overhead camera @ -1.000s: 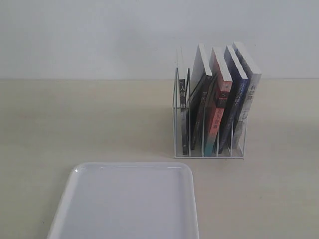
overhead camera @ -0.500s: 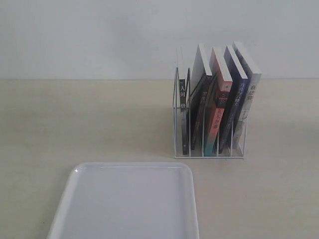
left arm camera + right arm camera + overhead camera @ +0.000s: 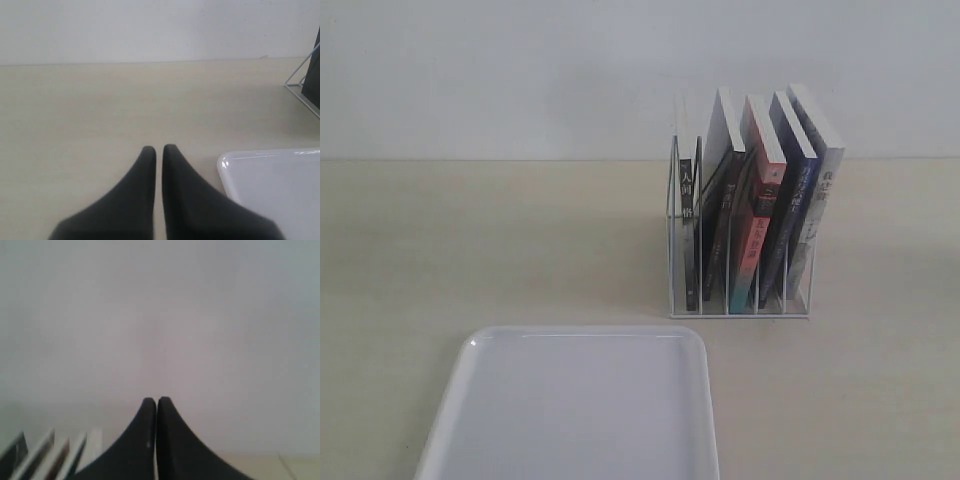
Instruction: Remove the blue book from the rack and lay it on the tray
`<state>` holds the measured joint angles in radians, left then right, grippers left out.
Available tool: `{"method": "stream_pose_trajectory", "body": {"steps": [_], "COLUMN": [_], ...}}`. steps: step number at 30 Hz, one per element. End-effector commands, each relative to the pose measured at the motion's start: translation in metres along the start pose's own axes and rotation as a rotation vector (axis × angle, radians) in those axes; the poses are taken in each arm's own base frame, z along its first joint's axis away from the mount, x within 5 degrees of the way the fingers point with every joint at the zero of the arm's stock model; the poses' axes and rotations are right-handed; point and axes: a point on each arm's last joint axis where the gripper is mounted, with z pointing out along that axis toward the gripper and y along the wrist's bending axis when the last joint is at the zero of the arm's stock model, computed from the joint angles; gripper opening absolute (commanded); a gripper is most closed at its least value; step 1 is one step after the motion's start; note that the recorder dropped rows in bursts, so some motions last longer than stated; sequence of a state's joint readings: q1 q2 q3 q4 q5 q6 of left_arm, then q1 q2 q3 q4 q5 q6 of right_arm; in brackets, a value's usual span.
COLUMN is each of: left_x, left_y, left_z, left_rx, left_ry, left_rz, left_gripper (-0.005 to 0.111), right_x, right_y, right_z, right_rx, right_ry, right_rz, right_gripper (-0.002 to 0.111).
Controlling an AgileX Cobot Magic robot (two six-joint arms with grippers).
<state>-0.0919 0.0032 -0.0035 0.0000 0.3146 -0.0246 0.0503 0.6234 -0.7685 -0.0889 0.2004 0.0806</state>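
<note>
Standing upright in the rack (image 3: pixel 671 262) at the far right, second from the right among its books, the blue book (image 3: pixel 796 215) was packed between the pale grey-white book (image 3: pixel 823 190) and the red-and-teal-spined book (image 3: pixel 754 240), while the tray (image 3: pixel 582 331) lay nearer and to the left. The left gripper (image 3: pixel 159 149) and the right gripper (image 3: pixel 157 400) each had their fingers pressed together on nothing. The likely risk was that a pinch on so crowded a spine would catch a neighbour too, or that friction on the pull would drag or tip the light wire rack.
</note>
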Motion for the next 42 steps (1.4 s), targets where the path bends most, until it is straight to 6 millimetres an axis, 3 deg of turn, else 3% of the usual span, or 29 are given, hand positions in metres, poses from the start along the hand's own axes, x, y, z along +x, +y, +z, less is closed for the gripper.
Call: {"method": "stream_pose_trajectory", "body": {"steps": [1,8,12,17,24,27,32,38,42], "left_x": [0.001,0.001,0.001,0.001,0.001,0.001,0.001,0.001,0.001], "left_y": [0.0,0.0,0.0,0.0,0.0,0.0,0.0,0.0,0.0], "left_z": [0.0,0.0,0.0,0.0,0.0,0.0,0.0,0.0,0.0], "left_rx": [-0.002,-0.002,-0.002,-0.002,-0.002,-0.002,-0.002,-0.002,-0.002], "left_ry": [-0.005,-0.005,-0.005,-0.005,-0.005,-0.005,-0.005,-0.005,-0.005], "left_rz": [-0.007,-0.007,-0.007,-0.007,-0.007,-0.007,-0.007,-0.007,-0.007], "left_gripper": [0.004,0.004,0.004,0.004,0.004,0.004,0.004,0.004,0.004], "right_x": [0.028,0.072,0.086,0.072,0.051,0.05,0.064,0.088,0.087], "right_y": [-0.001,0.004,0.013,0.018,0.042,0.059,0.081,0.079,0.077], "right_z": [0.039,0.08,0.097,0.122,0.163,0.182,0.211,0.232,0.234], "right_rx": [0.029,0.023,-0.115,-0.157,-0.244,-0.292,-0.328,-0.268,-0.248], "right_ry": [0.54,0.827,0.885,0.841,0.805,0.808,0.827,0.827,0.802], "right_rz": [0.006,0.085,0.022,0.055,0.095,0.099,0.102,0.05,0.027], "right_gripper": [0.0,0.0,0.0,0.001,0.033,0.035,0.035,0.035,0.035]}}
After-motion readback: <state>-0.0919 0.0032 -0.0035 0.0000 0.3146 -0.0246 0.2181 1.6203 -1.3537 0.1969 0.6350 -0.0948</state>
